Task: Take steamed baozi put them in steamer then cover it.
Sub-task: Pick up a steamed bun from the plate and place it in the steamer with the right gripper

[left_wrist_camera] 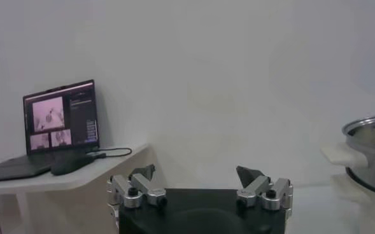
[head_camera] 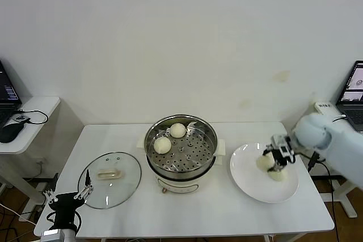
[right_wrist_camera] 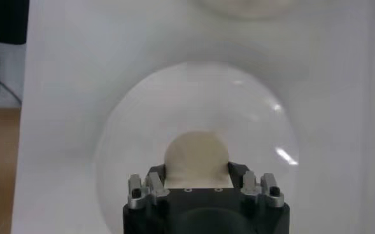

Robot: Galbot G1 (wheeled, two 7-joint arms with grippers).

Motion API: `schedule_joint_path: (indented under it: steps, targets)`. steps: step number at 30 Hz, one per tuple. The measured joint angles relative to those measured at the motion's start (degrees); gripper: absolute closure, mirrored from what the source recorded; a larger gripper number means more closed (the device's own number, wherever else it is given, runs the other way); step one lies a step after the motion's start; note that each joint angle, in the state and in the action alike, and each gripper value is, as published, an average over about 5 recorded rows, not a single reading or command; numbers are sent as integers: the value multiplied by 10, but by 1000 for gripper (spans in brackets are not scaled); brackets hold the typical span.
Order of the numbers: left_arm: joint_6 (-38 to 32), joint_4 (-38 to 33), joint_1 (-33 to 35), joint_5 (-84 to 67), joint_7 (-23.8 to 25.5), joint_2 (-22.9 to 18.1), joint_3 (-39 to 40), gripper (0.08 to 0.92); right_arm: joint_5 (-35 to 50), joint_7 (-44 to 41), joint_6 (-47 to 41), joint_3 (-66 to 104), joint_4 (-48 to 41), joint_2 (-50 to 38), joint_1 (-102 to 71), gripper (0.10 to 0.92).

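The steamer stands mid-table, and two steamed baozi lie on its perforated tray. To its right is a white plate with one more baozi. My right gripper is raised over the plate, shut on another baozi. The right wrist view shows that bun pressed between both fingers. The plate baozi lies just in front of the gripper. My left gripper hangs open and empty at the table's front left corner, beside the glass lid.
The clear lid with its cream handle lies flat on the table, left of the steamer. A side desk with a laptop and mouse stands at the far left. Another laptop stands at the far right.
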Motion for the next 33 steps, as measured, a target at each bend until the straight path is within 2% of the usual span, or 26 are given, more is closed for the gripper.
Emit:
schedule_joint_path:
  steps: [7, 15, 33]
  targets:
    - [0, -2, -1, 0, 0, -1, 0, 177, 56, 6, -5, -66, 6, 39, 136, 397]
    - [-1, -7, 3, -3, -2, -4, -6, 177, 95, 30, -1, -130, 4, 126, 230, 396]
    - [-1, -21, 7, -7, -4, -14, -24, 177, 84, 46, 90, -252, -24, 314, 255, 381]
